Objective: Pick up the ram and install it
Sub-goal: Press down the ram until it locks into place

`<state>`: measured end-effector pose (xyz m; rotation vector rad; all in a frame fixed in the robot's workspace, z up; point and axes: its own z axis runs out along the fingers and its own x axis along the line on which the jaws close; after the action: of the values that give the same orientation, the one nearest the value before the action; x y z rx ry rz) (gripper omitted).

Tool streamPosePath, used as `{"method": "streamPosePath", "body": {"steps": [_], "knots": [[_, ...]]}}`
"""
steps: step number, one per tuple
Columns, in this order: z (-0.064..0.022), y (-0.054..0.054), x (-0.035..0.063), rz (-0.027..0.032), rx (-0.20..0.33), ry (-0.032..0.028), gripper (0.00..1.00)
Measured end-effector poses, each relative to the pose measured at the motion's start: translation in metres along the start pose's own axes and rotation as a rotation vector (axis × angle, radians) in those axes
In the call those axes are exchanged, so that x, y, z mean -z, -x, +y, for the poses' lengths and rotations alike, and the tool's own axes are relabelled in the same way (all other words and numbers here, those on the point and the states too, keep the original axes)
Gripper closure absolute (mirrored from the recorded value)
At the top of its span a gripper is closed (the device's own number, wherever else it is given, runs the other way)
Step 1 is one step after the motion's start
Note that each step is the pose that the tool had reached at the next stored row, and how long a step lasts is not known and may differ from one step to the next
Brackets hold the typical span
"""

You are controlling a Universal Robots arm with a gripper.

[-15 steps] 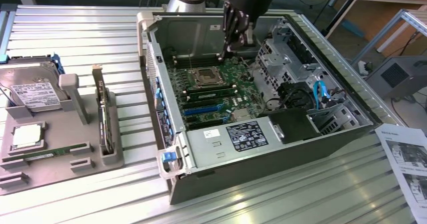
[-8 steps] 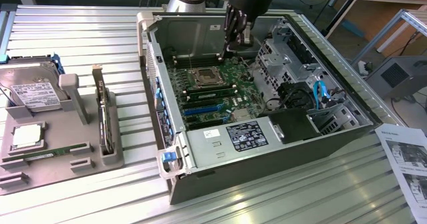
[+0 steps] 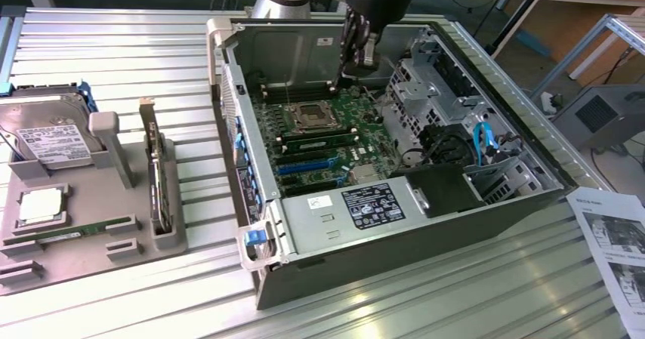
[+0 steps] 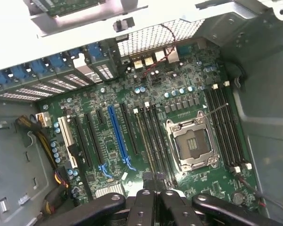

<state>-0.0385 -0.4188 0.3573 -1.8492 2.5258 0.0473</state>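
Observation:
A ram stick (image 3: 75, 230), long, thin and green, lies flat in the grey tray (image 3: 60, 260) on the exterior view's left. A second green stick (image 3: 317, 137) with black chips appears seated in a slot on the motherboard (image 3: 348, 120), just in front of the empty CPU socket (image 3: 307, 115). My gripper (image 3: 355, 71) hangs inside the open computer case above the far part of the motherboard. Its fingers are shut, and nothing shows between them. In the wrist view the gripper (image 4: 155, 184) sits over the ends of the memory slots (image 4: 153, 136) beside the CPU socket (image 4: 192, 145).
The tray also carries a hard drive (image 3: 50, 139), a square silver processor (image 3: 41, 205) and a dark expansion card (image 3: 156, 177) standing on edge. Case walls (image 3: 292, 48), a drive cage (image 3: 428, 90), a silver-grey power supply (image 3: 368, 203) and cables (image 3: 484, 139) crowd the motherboard. Paper (image 3: 617, 248) lies at the right.

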Motion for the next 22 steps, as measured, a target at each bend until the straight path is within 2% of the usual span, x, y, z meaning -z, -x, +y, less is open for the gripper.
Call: {"method": "streamPosePath", "body": {"steps": [9, 22], "knots": [[0.0000, 0.0000, 0.0000, -0.0031, -0.173, -0.0046, 0.89], [0.0000, 0.0000, 0.0000, -0.0065, -0.356, -0.0095, 0.89]]}}
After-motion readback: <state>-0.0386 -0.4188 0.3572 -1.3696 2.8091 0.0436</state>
